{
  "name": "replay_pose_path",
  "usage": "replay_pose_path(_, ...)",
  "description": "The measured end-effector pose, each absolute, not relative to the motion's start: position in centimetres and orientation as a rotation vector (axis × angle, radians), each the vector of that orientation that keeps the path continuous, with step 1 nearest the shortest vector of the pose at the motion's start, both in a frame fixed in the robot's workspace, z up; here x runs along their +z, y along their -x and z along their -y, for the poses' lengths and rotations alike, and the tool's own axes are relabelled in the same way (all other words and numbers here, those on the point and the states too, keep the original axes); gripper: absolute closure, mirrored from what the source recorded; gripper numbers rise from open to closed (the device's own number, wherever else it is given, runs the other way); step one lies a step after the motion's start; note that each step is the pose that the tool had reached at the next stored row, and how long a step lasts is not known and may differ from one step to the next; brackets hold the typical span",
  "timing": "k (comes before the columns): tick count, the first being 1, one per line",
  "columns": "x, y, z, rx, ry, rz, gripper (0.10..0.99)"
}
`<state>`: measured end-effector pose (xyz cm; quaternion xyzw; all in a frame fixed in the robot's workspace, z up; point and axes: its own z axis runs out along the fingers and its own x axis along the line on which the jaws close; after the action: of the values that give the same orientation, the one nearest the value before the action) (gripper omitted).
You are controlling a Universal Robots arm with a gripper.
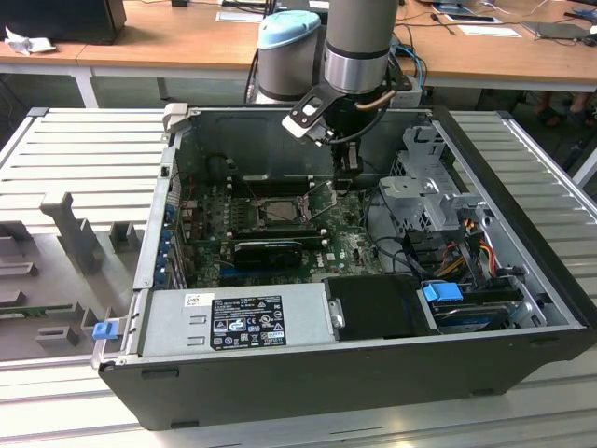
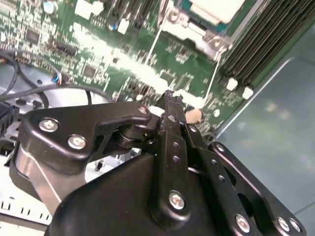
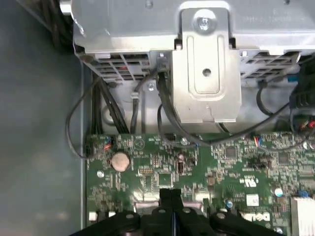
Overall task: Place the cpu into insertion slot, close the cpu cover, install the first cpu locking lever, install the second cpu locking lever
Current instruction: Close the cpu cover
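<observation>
Where the ribbed metal worktop (image 1: pixel 84 149) spreads across the exterior view, an open computer case (image 1: pixel 326 378) lies on its side and takes up the middle of the frame. From the upper middle of that view the grey robot arm (image 1: pixel 359 37) reaches down into the case. Along the lower edge of the case sits the silver power supply (image 1: pixel 238 317) with its black label, and behind it the green motherboard (image 1: pixel 350 247) covers the case floor. A metal drive cage (image 1: pixel 424 191) stands toward the exterior view's right, with cables trailing from it onto the board. A long black card (image 1: pixel 269 249) lies just below centre, and just above it is the insertion slot (image 1: pixel 250 211).

In the second wrist view the pale cpu (image 2: pixel 216 9) sits inside that slot, bordered by the silvery cpu cover (image 2: pixel 183 19). Thin wire locking levers (image 2: pixel 153 46) run beside the frame; whether they are latched I cannot tell. Black memory slots (image 2: pixel 261 39) lie alongside.

To the exterior view's right of the slot, the tool (image 1: pixel 347 179) hangs near the board. In both wrist views the tool (image 2: pixel 172 96) (image 3: pixel 171 192) is clenched, its fingers pressed together with nothing visible between them. A coin cell (image 3: pixel 119 161) shows on the board in the first wrist view.
</observation>
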<state>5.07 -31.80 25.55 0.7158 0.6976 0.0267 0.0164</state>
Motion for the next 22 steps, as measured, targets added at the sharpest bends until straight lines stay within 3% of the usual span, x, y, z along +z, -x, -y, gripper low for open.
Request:
replay_pose_path(10, 24.5, -6.4, 31.7, 0.078, -2.228, -2.171, 0.98)
replay_pose_path(15, 24.4, -6.4, 31.8, 0.018, -2.256, -2.198, 0.98)
replay_pose_path(22, 24.4, -5.7, 31.8, 0.017, -2.256, -2.198, 0.98)
